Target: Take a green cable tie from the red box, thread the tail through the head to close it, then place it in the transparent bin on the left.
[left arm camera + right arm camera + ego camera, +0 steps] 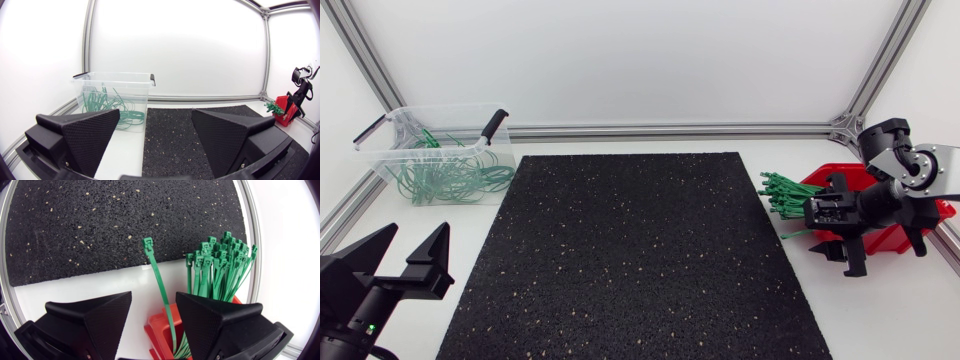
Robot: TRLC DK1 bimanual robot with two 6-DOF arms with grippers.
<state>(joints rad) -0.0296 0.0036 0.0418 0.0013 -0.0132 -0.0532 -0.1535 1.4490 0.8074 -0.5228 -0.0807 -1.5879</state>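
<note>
The red box (892, 238) stands at the table's right edge, and a bundle of green cable ties (782, 193) fans out of it toward the mat. My right gripper (828, 232) hangs over the box's near-left corner. In the right wrist view, one green tie (159, 280) leaves the red box (161, 326) and runs up between my right gripper's (154, 296) fingers. The fingers stand apart and do not pinch it. The rest of the bundle (220, 265) lies beside the gripper. My left gripper (418, 232) is open and holds nothing at the front left. The transparent bin (380, 150) at the back left holds looped green ties (445, 175).
A black speckled mat (630, 250) covers the middle of the table. In the left wrist view the bin (115, 76) is ahead of my left gripper (156, 112), with the mat (200, 130) to its side. Aluminium frame rails run along the table's back edge.
</note>
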